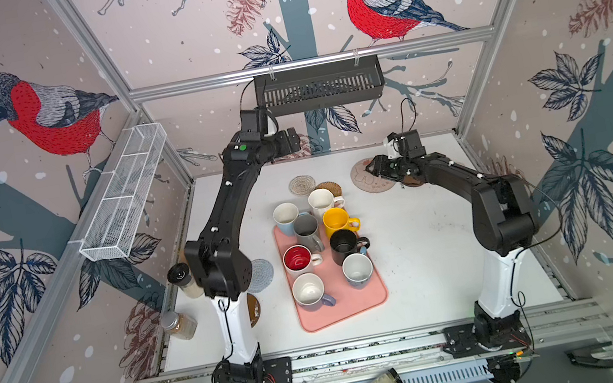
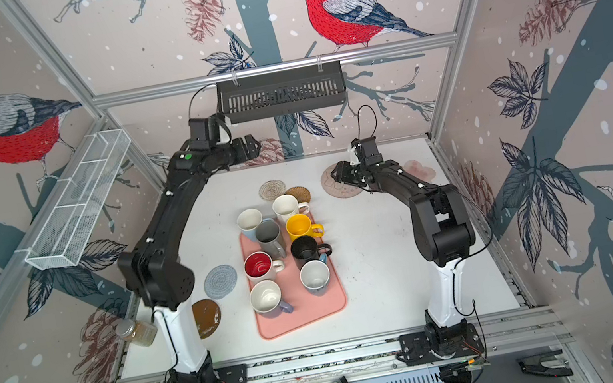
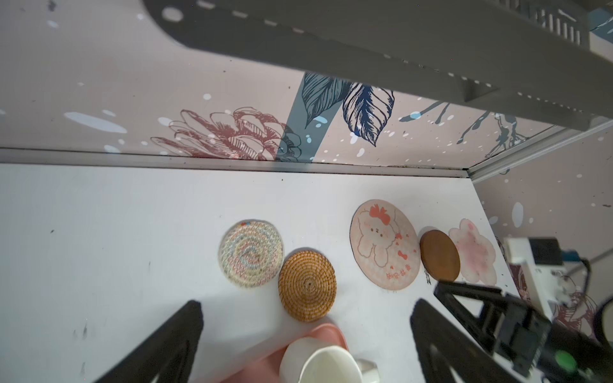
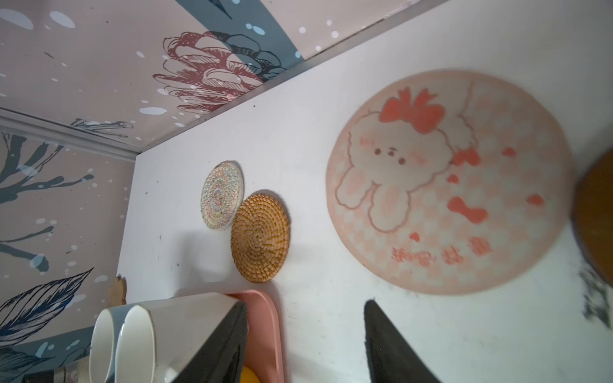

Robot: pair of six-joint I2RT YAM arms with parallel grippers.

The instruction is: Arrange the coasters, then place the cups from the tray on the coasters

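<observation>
Both arms reach to the far side of the desk [image 1: 435, 263]; the cups [image 1: 307, 228] are on the tray [image 1: 341, 309].
The left arm [image 1: 223, 206] is raised near the back wall, and the left jaws are spread wide with nothing between them. The right arm [image 1: 449, 173] is low over the near edge of the cartoon coaster [image 4: 444, 182], and the right jaws are parted over bare desk and hold nothing. A brown disc [image 3: 439, 255] lies between that coaster and the flower coaster [image 3: 474, 252], against both. The cream round [image 1: 301, 185] and rattan round [image 1: 329, 188] touch, just beyond the tray's far end. The blue-grey round [image 2: 220, 281] lies left of the tray, with a second brown disc [image 2: 206, 318] nearer the left arm's base. Eight cups stand on the tray, the white cup [image 1: 321, 200] at its far corner.
</observation>
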